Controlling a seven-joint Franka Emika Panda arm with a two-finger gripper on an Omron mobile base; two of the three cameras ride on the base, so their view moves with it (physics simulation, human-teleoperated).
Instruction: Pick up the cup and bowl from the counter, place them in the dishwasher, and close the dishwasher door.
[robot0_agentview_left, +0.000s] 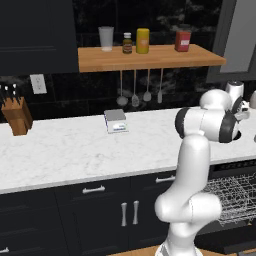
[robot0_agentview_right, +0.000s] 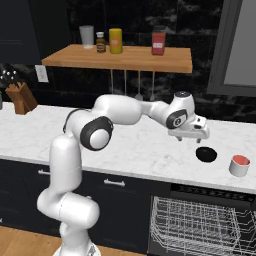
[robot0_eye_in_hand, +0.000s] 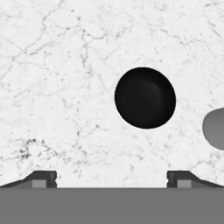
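Hand view, claw (robot0_eye_in_hand: 112, 177) spread wide, empty, above black bowl (robot0_eye_in_hand: 145, 97), counter (robot0_eye_in_hand: 52, 87).

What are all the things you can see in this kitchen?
counter: one, white marble, above dark cabinets
bowl: one, black, on the counter below the gripper
cup: one, white with red inside, right of the bowl
dishwasher: one, black, open, grey wire racks showing
shelf: one, brown wood, on the wall
glass: one, clear, left end of the shelf
small bottle: one, dark, beside the glass
yellow jar: one, on the shelf
red box: one, on the shelf
utensils: four, grey, hanging under the shelf
knife block: one, brown, left on the counter
scale: one, grey, mid-counter
gripper: one, open, holding nothing
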